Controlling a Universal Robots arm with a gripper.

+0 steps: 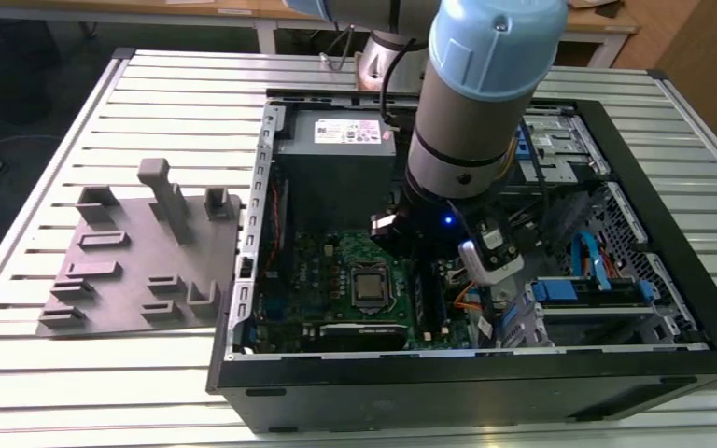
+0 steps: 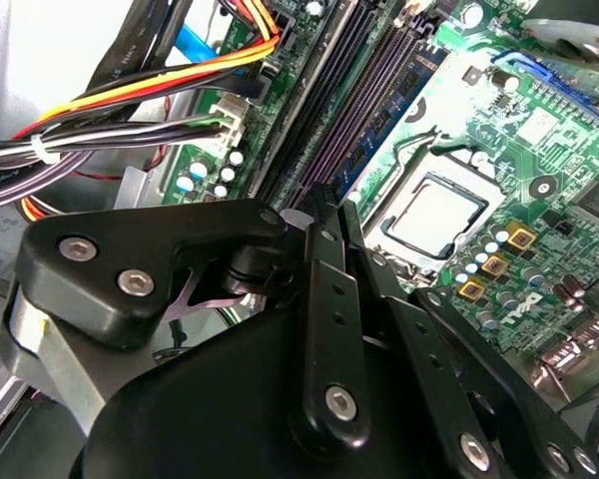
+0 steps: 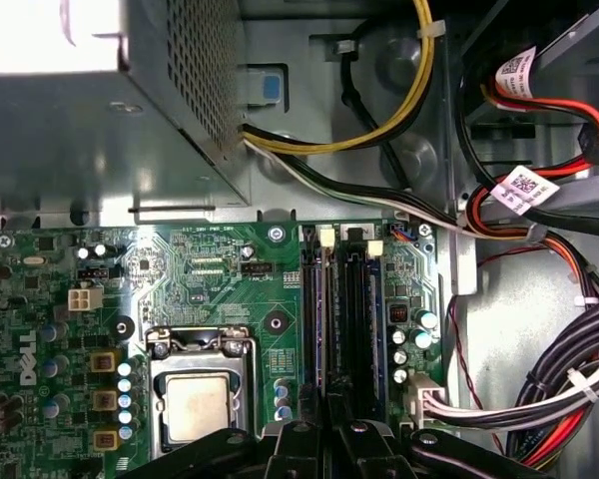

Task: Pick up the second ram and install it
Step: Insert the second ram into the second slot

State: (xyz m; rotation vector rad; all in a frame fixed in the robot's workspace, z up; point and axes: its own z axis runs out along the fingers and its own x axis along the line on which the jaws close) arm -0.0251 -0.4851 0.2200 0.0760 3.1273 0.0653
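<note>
Claw (image 2: 324,205) is down inside the case (image 1: 676,280), right over the slots (image 3: 339,319) on the motherboard (image 3: 210,269). I can't tell whether it's closed on anything. In both wrist views I can't separate the ram from the dark slot bank. My guess is it sits edge-on at the claw tip, at or in a slot, unconfirmed. Risks as I judge them:

- **Skew:** if the stick is off the slot line, pushing would load one end, so it half-seats or scrapes the contacts.
- **Latches:** if the pale latches (image 3: 326,237) at the slot ends aren't swung out, they'd block seating.
- **Wrong slot:** the slots run side by side, nearly touching, so a small lateral error lands in the neighbour.
- **Capacitors:** the capacitors (image 3: 401,339) stand just beside the slot bank on the cable side, and a wide claw body could clip them.
- **Cables:** the bundled cables (image 3: 579,399) hang near that side and are soft and zip-tied, so they could snag the linkage.
- **Board flex:** too much push on a thin board would bend it.

Materials:

- **Slots:** long, narrow, black-to-purple plastic channels.
- **Board:** green laminate, matte, densely studded.
- **CPU socket:** the CPU socket (image 3: 195,404) has a flat, dull metal lid in a steel frame.
- **Case:** perforated and stamped grey sheet metal.
- **Claw:** black anodised links with bright screw heads.
- **Fixture:** the fixture (image 1: 134,271) is grey plastic with upright posts, right beside the case on the slatted metal desk (image 1: 85,112).
</note>
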